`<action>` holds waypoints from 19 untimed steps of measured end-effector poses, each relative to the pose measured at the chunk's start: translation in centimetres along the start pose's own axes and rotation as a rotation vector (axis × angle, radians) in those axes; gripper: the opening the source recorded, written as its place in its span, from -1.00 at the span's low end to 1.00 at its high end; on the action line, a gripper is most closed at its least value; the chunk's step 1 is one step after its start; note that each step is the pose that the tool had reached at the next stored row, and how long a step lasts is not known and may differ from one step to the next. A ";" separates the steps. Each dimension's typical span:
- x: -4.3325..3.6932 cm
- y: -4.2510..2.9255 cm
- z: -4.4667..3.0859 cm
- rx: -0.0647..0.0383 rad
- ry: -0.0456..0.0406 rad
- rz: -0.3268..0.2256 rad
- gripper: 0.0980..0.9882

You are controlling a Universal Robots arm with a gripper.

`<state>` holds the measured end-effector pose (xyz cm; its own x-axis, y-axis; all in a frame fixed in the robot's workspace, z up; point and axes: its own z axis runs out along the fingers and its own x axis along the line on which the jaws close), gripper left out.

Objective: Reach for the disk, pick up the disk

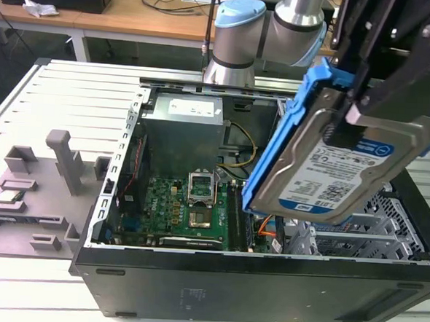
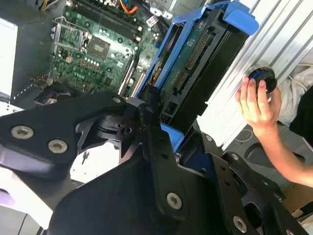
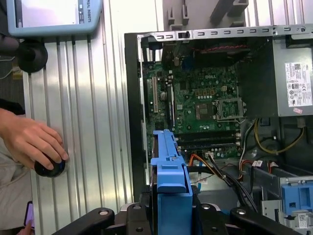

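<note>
The disk [image 1: 339,168], silver with a white-and-blue label and blue side rails, hangs tilted in the air above the open computer case [image 1: 251,287]. My gripper [image 1: 353,115] is shut on its upper end, with black fingers on both flat faces. In the second wrist view the disk [image 2: 195,63] juts out from the gripper [image 2: 159,125], its green circuit-board side showing. In the first wrist view its blue rail [image 3: 168,176] stands edge-on between the gripper's [image 3: 171,218] black links, over the case's drive end.
Inside the case lie the green motherboard [image 1: 186,207], a grey metal box with a white sticker [image 1: 182,126] and loose cables. A person's hand [image 3: 32,142] rests on a black knob beside the case. Grey fixtures [image 1: 61,166] stand on the ribbed table at the exterior view's left.
</note>
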<state>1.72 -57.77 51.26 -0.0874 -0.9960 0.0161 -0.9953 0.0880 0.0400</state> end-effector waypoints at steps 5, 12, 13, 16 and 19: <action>-0.13 -1.50 -0.01 0.000 -0.0001 0.000 -0.38; -0.27 -3.03 0.01 0.000 0.0000 0.000 -0.38; -0.28 -3.17 0.03 0.000 0.0001 0.000 -0.38; -0.30 -3.43 0.50 0.000 -0.0002 0.000 -0.38; -0.59 -3.72 1.05 -0.001 0.0001 -0.003 -0.38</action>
<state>5.43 -57.52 50.05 -0.0844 -0.9963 0.0161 -0.9956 0.0850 0.0407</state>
